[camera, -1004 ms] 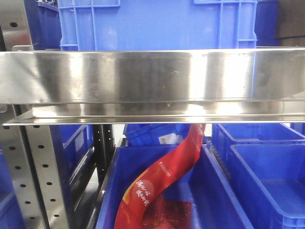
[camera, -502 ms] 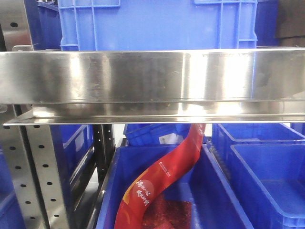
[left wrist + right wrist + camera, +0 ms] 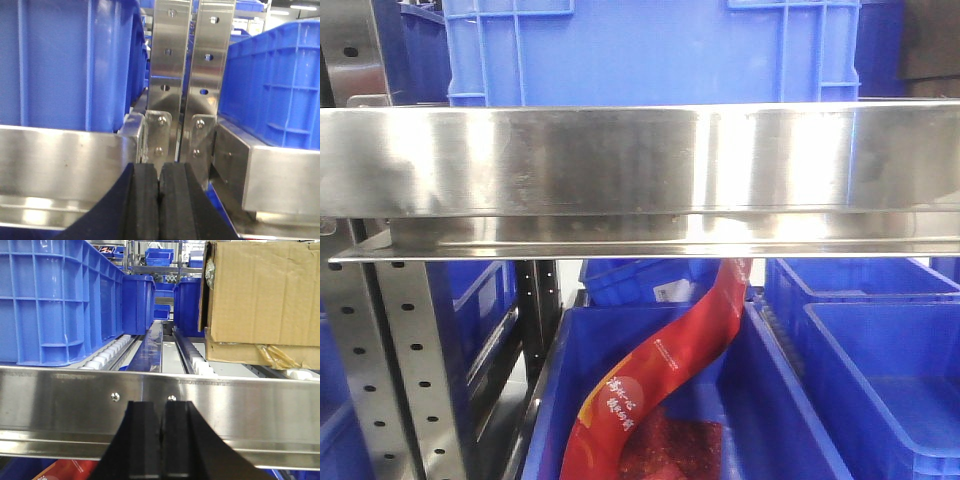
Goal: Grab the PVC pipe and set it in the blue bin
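Front view against the frames half a second and a second back: no real change. The steel shelf rail [image 3: 640, 170] sits a hair differently in frame; the blue crate above it [image 3: 650, 50], the red packet [image 3: 665, 375] and the lower blue bin [image 3: 760, 400] lie as before.

Writing: the red packet carries white Chinese characters near its lower end and a small white line of print midway up; too small and curved to read. A white label on the far blue bin behind it is unreadable.

Left jaws [image 3: 159, 200]: black pads pressed together, nothing between them. Straight ahead of the jaws stand two perforated steel uprights [image 3: 192, 75] with bolted brackets. A blue crate [image 3: 70, 65] sits ahead and to the left of the jaws above a steel rail, another blue crate [image 3: 272, 85] ahead and to the right.

Right jaws [image 3: 161, 440]: pads shut tight, holding nothing. Directly ahead, a steel rail [image 3: 160, 400] with two screw heads. Beyond it, a roller track [image 3: 112, 350] runs away from the jaws; a blue crate [image 3: 55, 300] ahead-left, a stack of cardboard boxes [image 3: 260, 300] ahead-right.

PVC pipe: not seen in any view, so its look and place cannot be told.
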Controlling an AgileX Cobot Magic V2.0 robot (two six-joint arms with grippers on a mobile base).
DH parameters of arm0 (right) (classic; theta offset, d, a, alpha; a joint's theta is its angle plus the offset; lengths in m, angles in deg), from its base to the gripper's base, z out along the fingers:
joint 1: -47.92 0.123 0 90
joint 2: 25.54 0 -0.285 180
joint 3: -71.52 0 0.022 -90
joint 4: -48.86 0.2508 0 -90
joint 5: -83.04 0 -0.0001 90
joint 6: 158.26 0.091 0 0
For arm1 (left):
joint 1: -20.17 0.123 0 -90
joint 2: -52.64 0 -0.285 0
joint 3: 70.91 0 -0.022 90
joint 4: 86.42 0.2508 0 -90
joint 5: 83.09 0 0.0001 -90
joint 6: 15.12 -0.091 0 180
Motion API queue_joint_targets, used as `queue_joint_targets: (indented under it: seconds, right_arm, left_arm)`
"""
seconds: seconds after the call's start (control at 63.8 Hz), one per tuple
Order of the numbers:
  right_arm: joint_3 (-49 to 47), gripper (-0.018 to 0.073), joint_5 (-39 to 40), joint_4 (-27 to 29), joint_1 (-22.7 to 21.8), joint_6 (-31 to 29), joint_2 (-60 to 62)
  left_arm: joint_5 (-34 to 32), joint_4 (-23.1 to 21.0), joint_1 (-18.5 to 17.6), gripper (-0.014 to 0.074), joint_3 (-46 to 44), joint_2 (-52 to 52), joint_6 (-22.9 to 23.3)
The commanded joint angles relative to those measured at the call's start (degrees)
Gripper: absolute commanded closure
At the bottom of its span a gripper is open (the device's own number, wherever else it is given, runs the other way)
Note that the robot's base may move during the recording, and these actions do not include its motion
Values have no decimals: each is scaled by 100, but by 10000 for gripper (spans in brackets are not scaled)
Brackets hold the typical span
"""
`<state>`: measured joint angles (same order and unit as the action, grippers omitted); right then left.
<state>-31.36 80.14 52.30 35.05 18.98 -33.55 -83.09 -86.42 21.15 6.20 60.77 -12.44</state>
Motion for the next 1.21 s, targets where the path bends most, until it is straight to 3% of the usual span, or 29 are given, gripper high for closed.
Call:
queue_joint_targets:
  seconds: [0.0, 1.192]
  right_arm:
    - [10, 727, 72, -41, 17, 4, 22]
    - [10, 727, 72, -41, 17, 4, 22]
  left_arm:
    - [-193, -44, 5, 707, 10, -34, 43]
    - [-193, -79, 5, 707, 10, -34, 43]
